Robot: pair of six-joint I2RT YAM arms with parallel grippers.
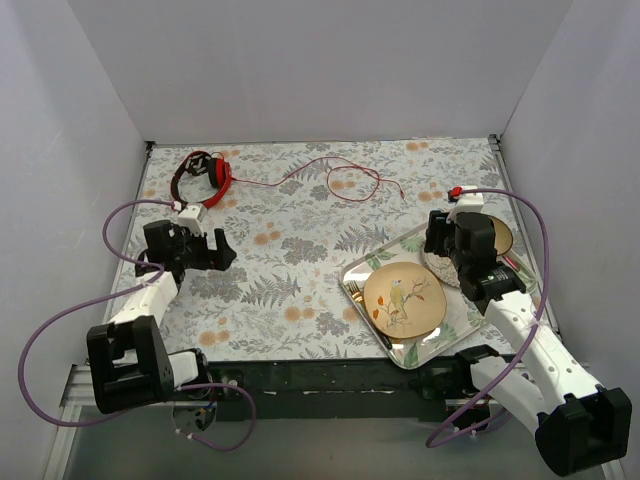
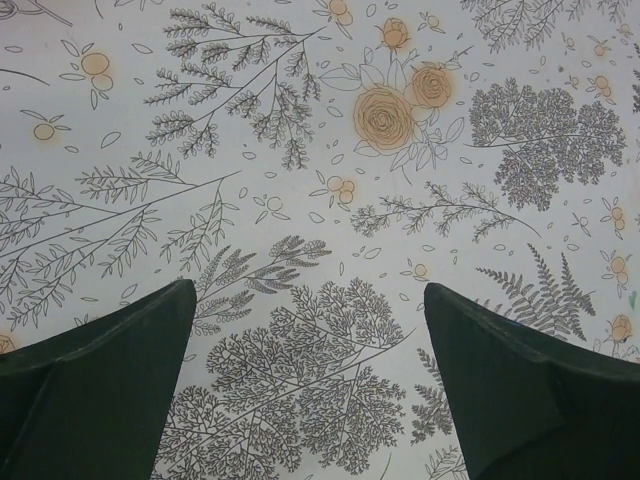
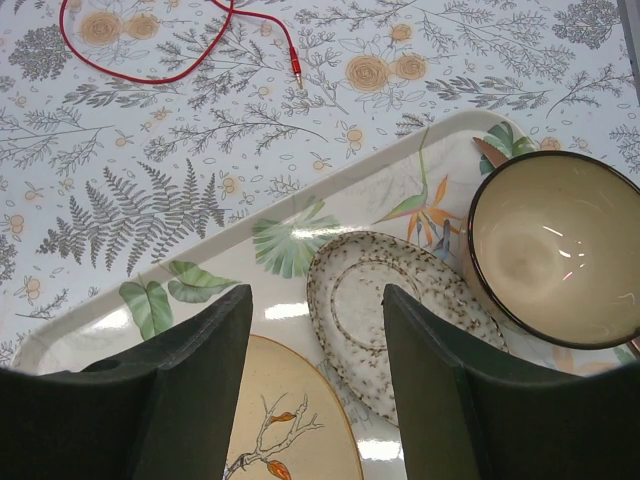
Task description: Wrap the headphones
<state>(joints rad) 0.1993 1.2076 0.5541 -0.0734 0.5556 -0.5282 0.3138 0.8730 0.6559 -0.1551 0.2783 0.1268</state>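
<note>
The red headphones (image 1: pixel 205 175) lie at the far left of the table, earcups together. Their thin red cable (image 1: pixel 340 178) trails right in loops across the far middle, ending near the tray's far corner. The cable's loop and plug end (image 3: pixel 296 72) show at the top of the right wrist view. My left gripper (image 1: pixel 222 250) is open and empty over the floral cloth, nearer than the headphones; its fingers (image 2: pixel 110 370) frame bare cloth. My right gripper (image 1: pixel 436 232) is open and empty above the tray, its fingers (image 3: pixel 190 370) over the plates.
A floral tray (image 1: pixel 365 262) at the near right holds a yellow bird plate (image 1: pixel 402 298), a speckled saucer (image 3: pixel 385 300) and a cream bowl (image 3: pixel 555 245). Grey walls enclose the table on three sides. Purple robot cables (image 1: pixel 120 215) arc beside each arm.
</note>
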